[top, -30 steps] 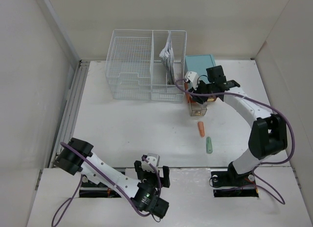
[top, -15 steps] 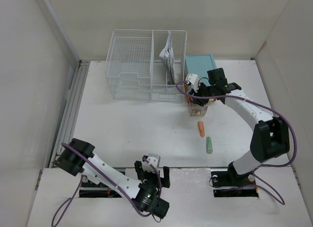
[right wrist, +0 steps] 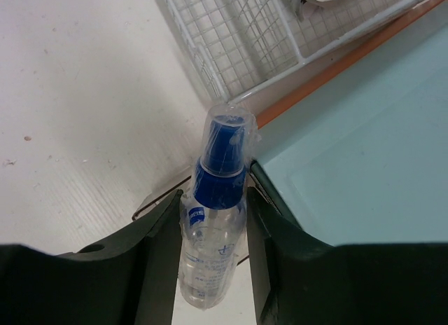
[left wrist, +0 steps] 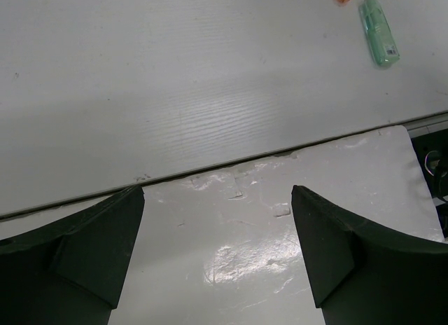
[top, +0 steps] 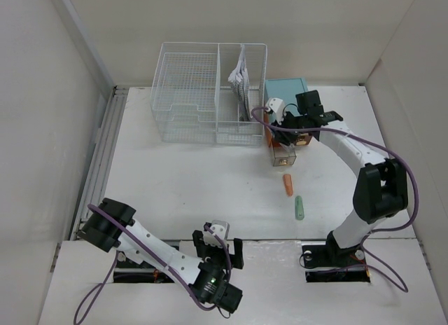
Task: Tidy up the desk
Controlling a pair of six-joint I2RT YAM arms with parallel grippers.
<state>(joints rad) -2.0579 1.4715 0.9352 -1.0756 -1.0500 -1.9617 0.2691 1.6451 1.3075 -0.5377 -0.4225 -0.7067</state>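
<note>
The desk point(top: 182, 171) is a wide white tabletop with a grooved rail point(top: 101, 150) along its left edge. My right gripper point(top: 280, 129) hangs at the back right, beside the teal drawer box point(top: 285, 92). It is shut on a clear spray bottle point(right wrist: 212, 248) with a blue cap point(right wrist: 222, 167), over the open drawer point(top: 283, 155). In the right wrist view the bottle sits between both fingers point(right wrist: 157, 248). My left gripper point(top: 217, 249) rests open at the near edge, with nothing between its fingers point(left wrist: 94, 248).
A white wire-mesh basket point(top: 189, 94) stands at the back with a striped cloth in its right part. An orange pen point(top: 287, 185) and a green marker point(top: 299, 207) lie on the desk in front of the drawer. White walls close in both sides.
My right gripper has barely moved, still holding the spray bottle by the teal box. The left arm has not moved.
</note>
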